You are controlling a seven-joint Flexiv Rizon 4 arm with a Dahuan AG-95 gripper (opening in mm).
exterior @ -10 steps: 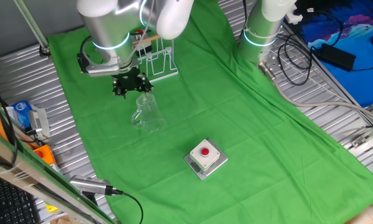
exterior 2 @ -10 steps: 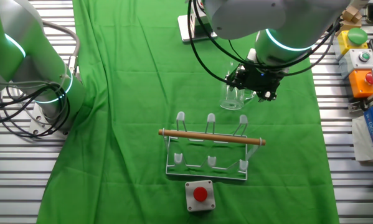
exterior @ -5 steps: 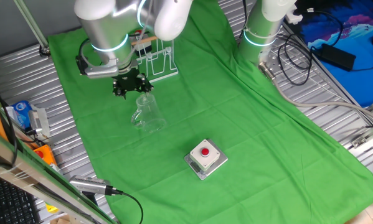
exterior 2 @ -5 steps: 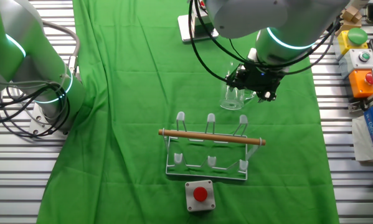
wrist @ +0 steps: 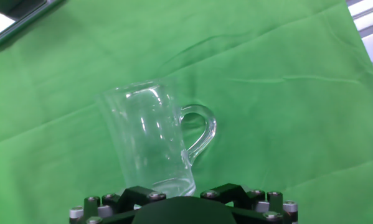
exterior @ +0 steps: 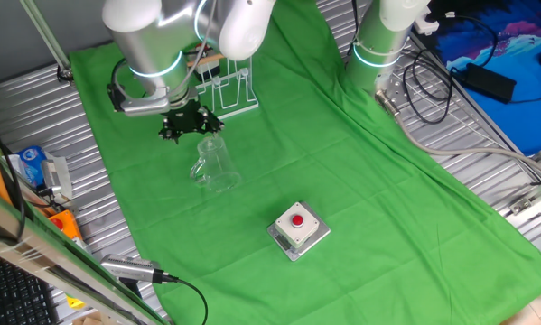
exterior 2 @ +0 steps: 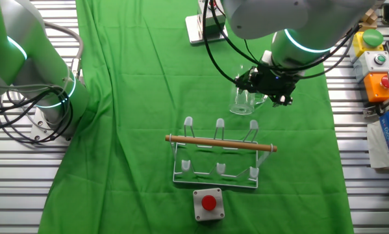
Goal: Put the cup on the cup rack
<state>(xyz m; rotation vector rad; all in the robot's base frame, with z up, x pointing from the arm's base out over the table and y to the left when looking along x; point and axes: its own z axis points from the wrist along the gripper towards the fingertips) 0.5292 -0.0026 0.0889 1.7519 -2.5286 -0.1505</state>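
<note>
The black two-finger gripper (exterior: pixel 183 125) hovered just over the small clear glass cup (wrist: pixel 154 144) with its side handle, having shifted slightly from a second before; whether its jaws were parted could not be told. The cup lay on its side on the green cloth (exterior 2: pixel 136 97), unmoved, near the small white wire cup rack (exterior 2: pixel 218 155) with its wooden top bar. A grey box with a red button (exterior 2: pixel 208 203) sat beside the rack on the cloth. Ribbed metal tabletop (exterior: pixel 35 117) bordered the cloth, cables trailing alongside.
</note>
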